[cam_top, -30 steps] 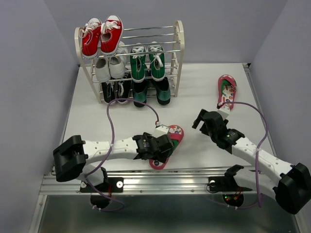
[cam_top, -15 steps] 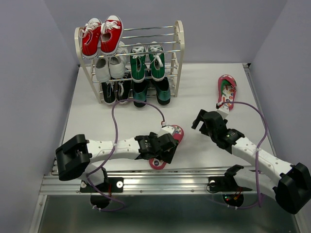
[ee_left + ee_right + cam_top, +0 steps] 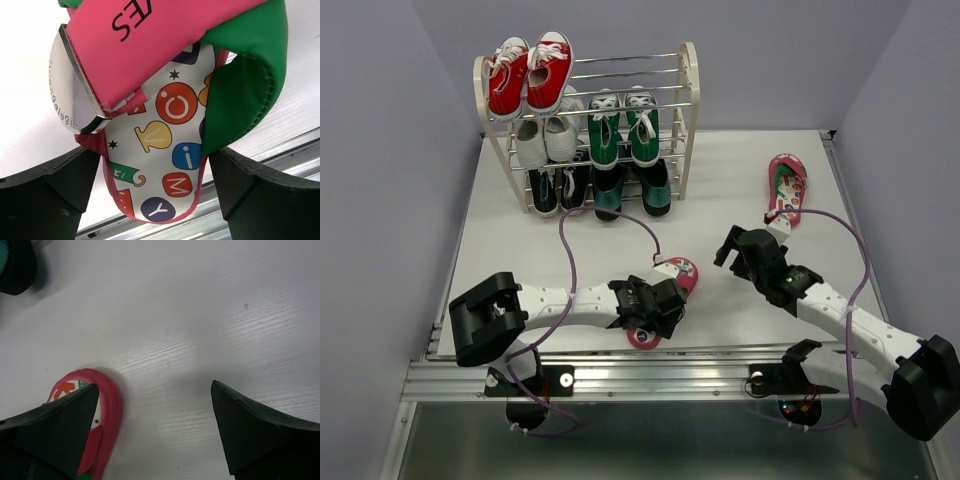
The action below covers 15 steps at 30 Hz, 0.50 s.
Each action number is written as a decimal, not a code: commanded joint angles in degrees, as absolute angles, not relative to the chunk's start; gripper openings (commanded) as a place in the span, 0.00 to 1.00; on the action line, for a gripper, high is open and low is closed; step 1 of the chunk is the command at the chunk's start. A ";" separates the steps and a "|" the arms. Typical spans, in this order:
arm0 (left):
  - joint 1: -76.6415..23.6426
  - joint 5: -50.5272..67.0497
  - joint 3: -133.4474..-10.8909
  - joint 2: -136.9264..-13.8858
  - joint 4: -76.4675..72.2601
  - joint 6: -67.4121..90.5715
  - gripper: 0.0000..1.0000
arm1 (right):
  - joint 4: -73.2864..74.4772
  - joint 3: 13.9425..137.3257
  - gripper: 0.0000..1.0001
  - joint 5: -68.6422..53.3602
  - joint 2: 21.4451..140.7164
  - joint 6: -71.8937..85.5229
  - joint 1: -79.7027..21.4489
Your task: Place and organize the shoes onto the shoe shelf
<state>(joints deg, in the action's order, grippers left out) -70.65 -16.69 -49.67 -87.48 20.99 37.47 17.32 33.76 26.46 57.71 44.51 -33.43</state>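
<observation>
The shoe shelf (image 3: 691,90) stands at the far left corner of the table (image 3: 740,160). The green sneakers (image 3: 622,125) sit on the right of its middle tier and the teal loafers (image 3: 632,188) on the right of the bottom tier. The red sneakers (image 3: 528,75) fill the left of the top tier, with the white sneakers (image 3: 545,138) and the black sneakers (image 3: 558,185) below them. Both flip-flops lie off the shelf. The near flip-flop (image 3: 682,273) rests flat on the table close to the middle of the near edge. The left gripper (image 3: 655,305) is low over it with its jaws spread wide. In the left wrist view its dark fingers (image 3: 50,200) flank the dotted footbed on both sides, below the pink and green strap (image 3: 240,85). Whether they press the sole's edges cannot be told. The far flip-flop (image 3: 786,188) lies toward the right edge, well apart from the shelf. The right gripper (image 3: 732,245) hovers near it over bare table, its jaws fully apart and holding nothing.
</observation>
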 commanded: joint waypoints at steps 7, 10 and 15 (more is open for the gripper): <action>-70.66 -16.88 -51.77 -92.46 20.92 38.32 0.99 | 14.59 34.10 1.00 27.51 57.22 43.24 -33.13; -70.93 -16.70 -52.03 -94.13 20.83 38.23 0.99 | 14.68 33.93 1.00 27.69 57.13 43.07 -33.13; -71.10 -16.61 -52.38 -95.62 20.13 38.23 0.95 | 14.68 33.84 1.00 28.12 56.95 43.07 -33.13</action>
<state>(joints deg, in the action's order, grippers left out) -71.02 -17.23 -52.99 -91.50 23.38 37.41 17.30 33.76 26.52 57.74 43.72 -33.43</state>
